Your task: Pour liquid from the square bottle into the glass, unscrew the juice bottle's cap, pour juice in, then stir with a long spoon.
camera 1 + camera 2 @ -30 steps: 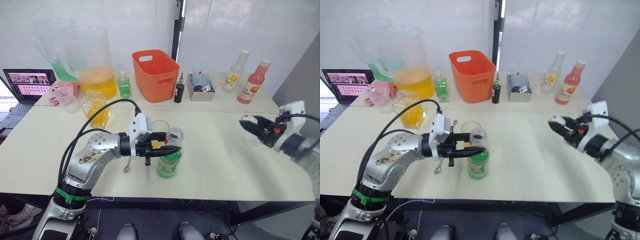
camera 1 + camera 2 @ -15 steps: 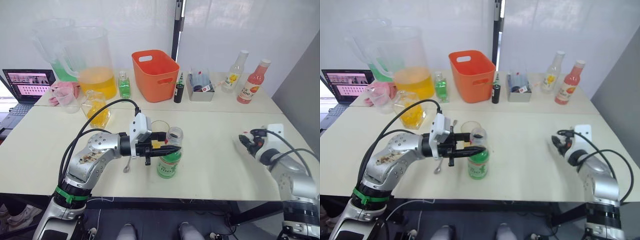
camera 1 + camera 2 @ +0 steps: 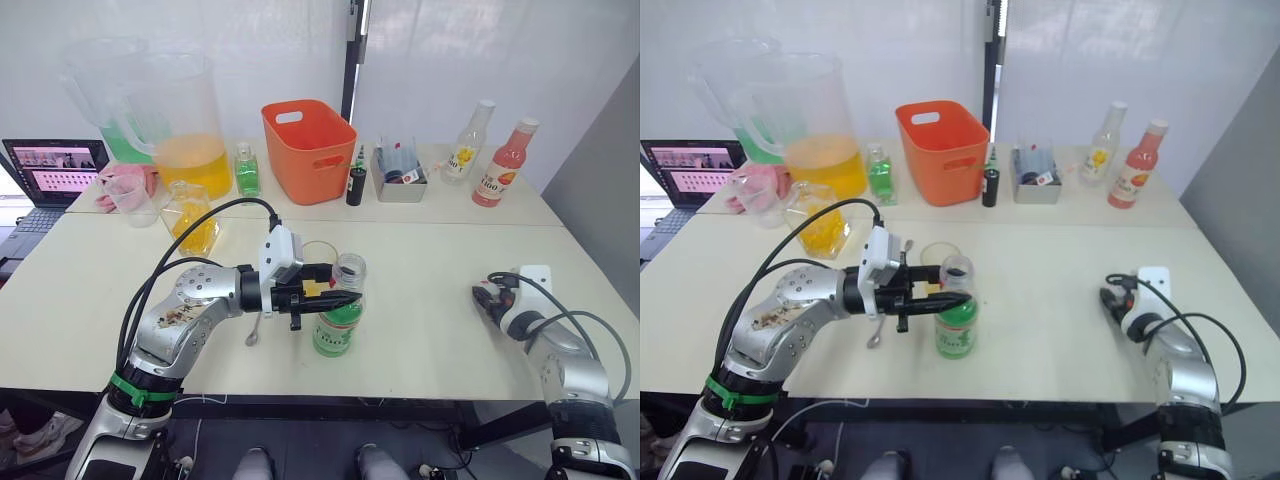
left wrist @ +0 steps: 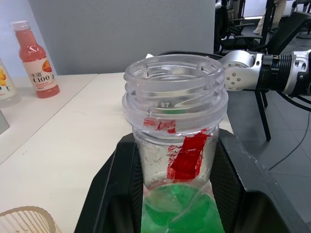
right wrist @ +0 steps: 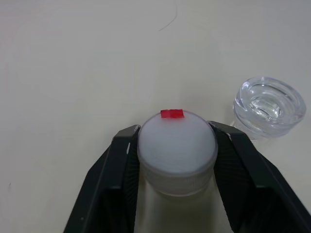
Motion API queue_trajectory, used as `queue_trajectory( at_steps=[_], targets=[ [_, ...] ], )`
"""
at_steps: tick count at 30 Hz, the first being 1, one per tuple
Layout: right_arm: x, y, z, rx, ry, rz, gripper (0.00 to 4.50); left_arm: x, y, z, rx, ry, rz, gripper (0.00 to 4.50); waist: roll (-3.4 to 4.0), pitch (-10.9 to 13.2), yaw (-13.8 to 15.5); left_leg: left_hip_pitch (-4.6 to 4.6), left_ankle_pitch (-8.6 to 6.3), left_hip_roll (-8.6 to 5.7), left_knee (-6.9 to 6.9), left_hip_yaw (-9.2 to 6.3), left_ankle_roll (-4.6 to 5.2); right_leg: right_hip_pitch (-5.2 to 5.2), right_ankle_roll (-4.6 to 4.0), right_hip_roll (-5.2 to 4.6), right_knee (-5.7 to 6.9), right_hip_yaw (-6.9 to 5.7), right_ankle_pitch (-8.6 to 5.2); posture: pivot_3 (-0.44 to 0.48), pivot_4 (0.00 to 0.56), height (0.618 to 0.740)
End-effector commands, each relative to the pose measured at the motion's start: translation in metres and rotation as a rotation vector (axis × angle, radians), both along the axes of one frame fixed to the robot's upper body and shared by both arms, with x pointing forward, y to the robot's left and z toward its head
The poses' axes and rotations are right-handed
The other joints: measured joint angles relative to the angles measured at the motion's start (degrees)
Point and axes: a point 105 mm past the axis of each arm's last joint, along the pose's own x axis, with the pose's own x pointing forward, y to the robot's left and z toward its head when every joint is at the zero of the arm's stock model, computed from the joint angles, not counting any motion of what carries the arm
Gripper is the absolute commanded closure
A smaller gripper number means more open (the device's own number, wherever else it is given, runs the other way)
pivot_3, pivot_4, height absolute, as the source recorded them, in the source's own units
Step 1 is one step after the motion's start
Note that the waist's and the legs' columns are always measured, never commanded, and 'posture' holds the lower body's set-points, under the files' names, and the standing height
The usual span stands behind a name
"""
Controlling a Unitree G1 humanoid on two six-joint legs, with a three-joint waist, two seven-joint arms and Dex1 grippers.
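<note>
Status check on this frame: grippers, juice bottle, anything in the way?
Left gripper clamped on juice bottle neck, bottle upright, uncapped. Right gripper holds white cap low over table, clear stopper beside it. Glass just behind bottle.

Glass (image 3: 318,258) — half hidden behind the left arm and juice bottle (image 3: 338,318).
</note>
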Motion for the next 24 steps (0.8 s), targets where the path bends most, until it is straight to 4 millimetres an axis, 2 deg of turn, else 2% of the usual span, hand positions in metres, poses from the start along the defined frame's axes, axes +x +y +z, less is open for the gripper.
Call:
queue_trajectory(
  at_steps=[1,4,9,13,17,21,24],
  targets=[
    [0.0,-0.001,0.04,0.003,-0.127,0.015,0.96,-0.002,-0.002,-0.008,0.034,0.016,-0.002,3.05,0.0,0.0,0.0,0.0,0.0,0.0,0.0,0.0,0.0,0.0,0.0,0.0,0.0,0.0,0.0,0.0,0.15,0.74],
    [-0.003,0.008,0.054,0.045,-0.155,0.058,0.02,-0.002,-0.003,-0.008,0.034,0.016,-0.008,3.05,0.0,0.0,0.0,0.0,0.0,0.0,0.0,0.0,0.0,0.0,0.0,0.0,0.0,0.0,0.0,0.0,0.15,0.74],
    [-0.011,0.029,0.074,0.09,-0.175,0.153,0.02,-0.002,-0.004,-0.008,0.035,0.016,-0.012,3.05,0.0,0.0,0.0,0.0,0.0,0.0,0.0,-0.01,0.0,0.0,0.0,0.0,0.0,0.0,0.0,0.0,0.15,0.74],
    [-0.018,0.045,0.098,0.077,-0.212,0.246,0.02,-0.001,-0.003,-0.008,0.037,0.016,-0.015,3.05,0.0,0.0,0.0,0.0,0.0,0.0,0.0,0.0,0.0,-0.02,0.0,0.0,0.0,0.01,0.0,0.0,0.15,0.74],
    [-0.034,0.059,0.132,0.018,-0.272,0.399,0.02,-0.001,-0.001,-0.007,0.039,0.015,-0.014,3.05,0.01,0.0,0.1,-0.02,-0.01,-0.01,0.0,0.0,-0.01,-0.03,0.0,-0.01,-0.02,0.03,-0.01,0.0,0.15,0.74],
    [-0.049,0.065,0.148,-0.048,-0.285,0.499,0.02,-0.001,0.003,-0.007,0.043,0.016,-0.01,3.05,0.01,0.0,0.1,-0.03,-0.01,-0.01,-0.01,0.0,-0.01,-0.03,0.0,-0.01,-0.05,0.03,-0.01,0.0,0.15,0.74],
    [-0.072,0.075,0.162,-0.131,-0.285,0.665,0.02,-0.003,0.007,0.0,0.026,0.018,-0.005,3.05,0.02,0.0,0.1,-0.04,-0.01,-0.01,-0.02,0.01,-0.01,-0.06,0.0,-0.02,-0.05,0.05,-0.02,0.0,0.15,0.74]
  ],
)
